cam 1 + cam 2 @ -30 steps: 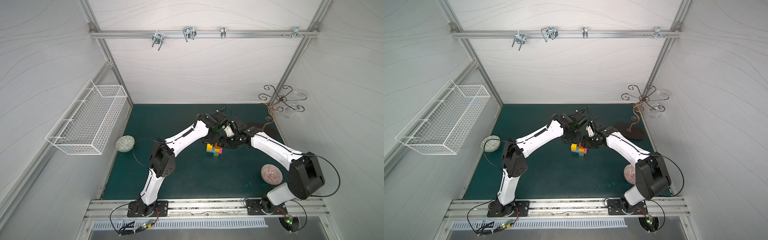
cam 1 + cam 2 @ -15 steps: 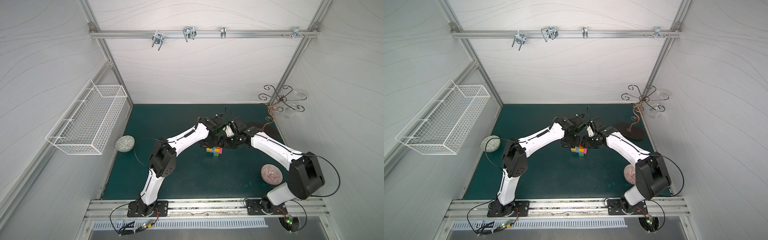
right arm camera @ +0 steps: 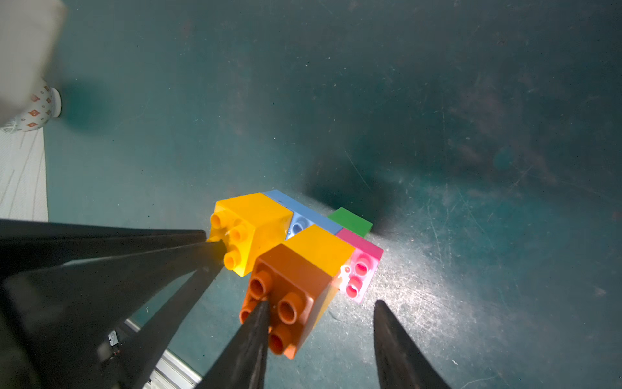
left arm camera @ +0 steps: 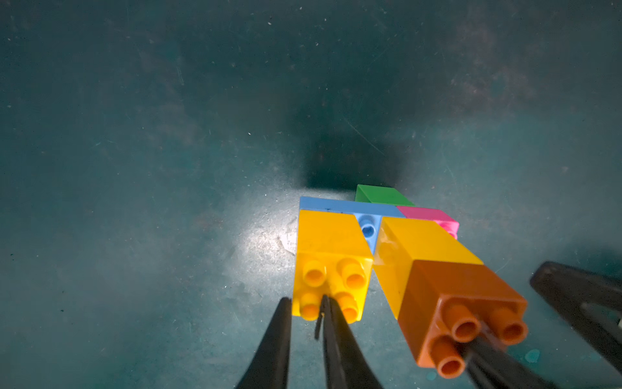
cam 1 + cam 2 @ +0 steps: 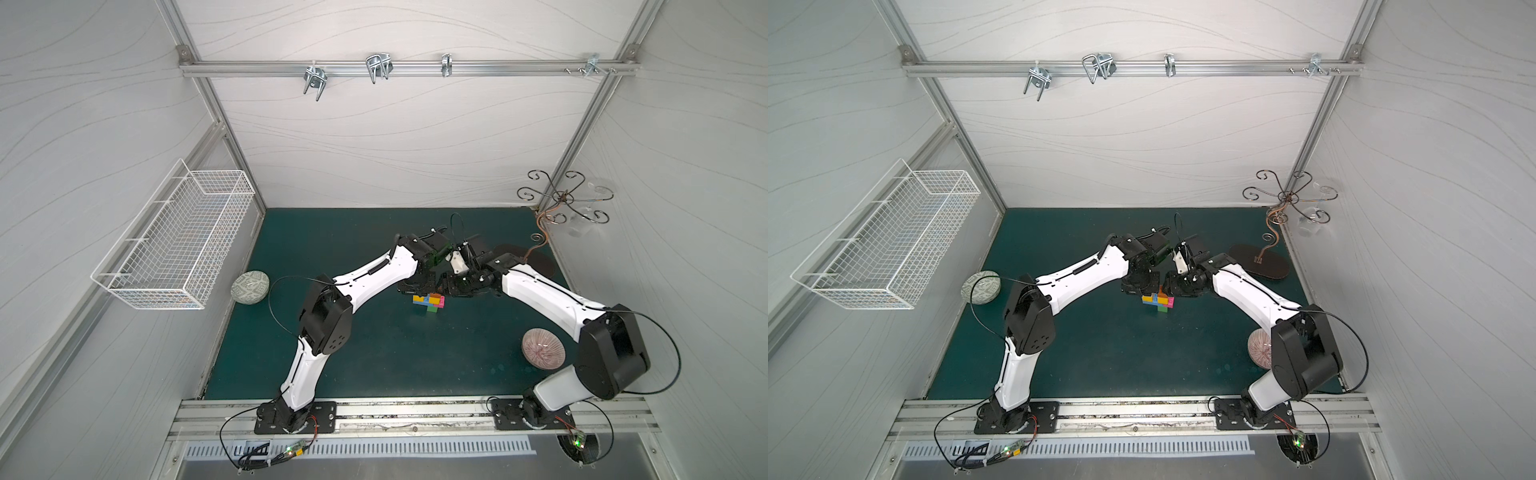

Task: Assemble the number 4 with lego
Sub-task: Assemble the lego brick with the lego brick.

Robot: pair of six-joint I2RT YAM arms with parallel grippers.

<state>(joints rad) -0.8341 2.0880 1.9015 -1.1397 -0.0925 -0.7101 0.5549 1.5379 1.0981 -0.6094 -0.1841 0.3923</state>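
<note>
1. In both top views the 4 (image 5: pixel 430 301) (image 5: pixel 1158 302) stands upright on the mat (image 5: pixel 374 357), near its middle. It sits just in front of the two wrists, which meet over it and hide the fingertips.
2. The left wrist view shows the build. A blue bar (image 4: pixel 336 204) runs under two yellow bricks, with the green brick (image 4: pixel 382 195) and the pink brick (image 4: pixel 427 215) beyond it. An orange brick (image 4: pixel 461 293) caps one yellow.
3. The same view shows the left gripper (image 4: pixel 305 303) clenched to a slit, tips on the studded end of the lone yellow brick (image 4: pixel 328 242). I cannot tell whether they nip a stud.
4. Only the right wrist view shows the right gripper (image 3: pixel 321 303) whole. It is released, jaws wide. One finger (image 3: pixel 255 323) lies on the orange brick's studs, and the other stands clear beside the pink brick.
5. The top views show the grey bowl (image 5: pixel 249 286) and the pink bowl (image 5: pixel 542 347), both well apart from the 4.
</note>
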